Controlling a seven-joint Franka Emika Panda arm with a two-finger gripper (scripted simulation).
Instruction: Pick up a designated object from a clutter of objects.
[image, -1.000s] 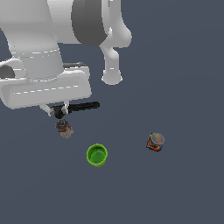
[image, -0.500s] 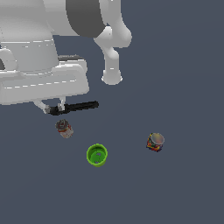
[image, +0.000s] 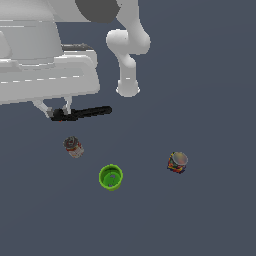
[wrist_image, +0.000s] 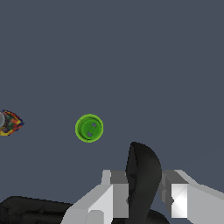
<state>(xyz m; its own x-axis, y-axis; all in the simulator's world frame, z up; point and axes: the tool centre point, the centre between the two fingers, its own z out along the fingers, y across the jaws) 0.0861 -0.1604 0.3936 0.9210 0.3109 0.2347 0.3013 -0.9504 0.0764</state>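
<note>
Gripper (wrist_image: 142, 199) fingers (wrist_image: 111, 197) are pinched on the black clamp (image: 82, 113), as we see in the wrist view, where its dark handle stands between them. In the exterior view we find the clamp at the arm's underside, above the desk (image: 200, 100). Below it lie a brown can (image: 73, 146), a green cup (image: 110, 177) and a multicoloured can (image: 177, 162), well apart.
</note>
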